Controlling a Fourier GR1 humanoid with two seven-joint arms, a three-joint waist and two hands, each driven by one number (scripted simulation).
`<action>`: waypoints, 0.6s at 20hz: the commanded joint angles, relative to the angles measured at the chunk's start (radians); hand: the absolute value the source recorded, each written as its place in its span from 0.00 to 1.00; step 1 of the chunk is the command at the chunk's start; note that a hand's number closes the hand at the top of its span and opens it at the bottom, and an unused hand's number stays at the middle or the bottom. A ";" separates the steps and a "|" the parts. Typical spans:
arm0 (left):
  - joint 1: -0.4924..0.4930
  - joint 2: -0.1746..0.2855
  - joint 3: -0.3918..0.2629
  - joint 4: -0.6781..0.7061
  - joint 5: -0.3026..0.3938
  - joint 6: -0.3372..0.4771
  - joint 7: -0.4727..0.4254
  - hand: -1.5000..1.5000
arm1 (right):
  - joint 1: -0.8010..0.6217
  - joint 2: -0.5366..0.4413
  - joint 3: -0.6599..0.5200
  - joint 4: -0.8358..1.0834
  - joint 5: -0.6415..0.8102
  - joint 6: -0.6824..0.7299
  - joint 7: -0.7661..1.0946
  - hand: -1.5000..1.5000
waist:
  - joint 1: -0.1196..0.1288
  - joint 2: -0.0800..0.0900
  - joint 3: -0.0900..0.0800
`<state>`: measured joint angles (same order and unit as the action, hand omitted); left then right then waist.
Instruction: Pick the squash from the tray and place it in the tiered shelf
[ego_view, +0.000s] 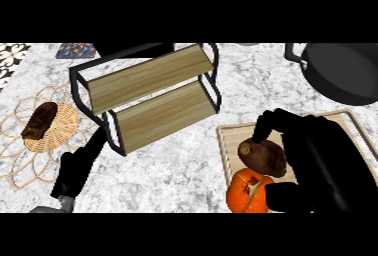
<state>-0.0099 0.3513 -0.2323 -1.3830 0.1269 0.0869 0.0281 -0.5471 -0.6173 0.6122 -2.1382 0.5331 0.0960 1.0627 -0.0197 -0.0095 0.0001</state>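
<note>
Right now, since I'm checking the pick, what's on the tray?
On the wooden tray: a brown round item and an orange one. The right hand covers most of the tray's right part, so anything under it cannot be seen.

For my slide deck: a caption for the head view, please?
Right hand over the brown item on the tray; tiered shelf to its left; left hand open at lower left.
</note>
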 joint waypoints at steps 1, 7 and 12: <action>-0.024 -0.006 0.002 0.030 -0.013 -0.012 -0.016 0.50 | -0.074 0.067 -0.136 -0.065 0.000 -0.028 0.107 1.00 | 0.010 0.006 -0.001; -0.020 -0.027 0.000 0.012 -0.021 -0.029 0.004 0.50 | -0.255 0.178 -0.217 0.116 -0.001 0.058 0.107 1.00 | 0.031 0.009 -0.001; -0.066 -0.061 -0.011 0.006 -0.061 0.015 0.051 0.50 | -0.439 0.226 -0.260 0.359 0.056 0.057 0.044 1.00 | 0.036 0.011 -0.001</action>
<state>-0.0446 0.3174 -0.2341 -1.3686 0.0889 0.0748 0.0307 -0.8795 -0.4401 0.3774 -1.9352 0.5425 0.1349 1.0684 0.0115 -0.0017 -0.0007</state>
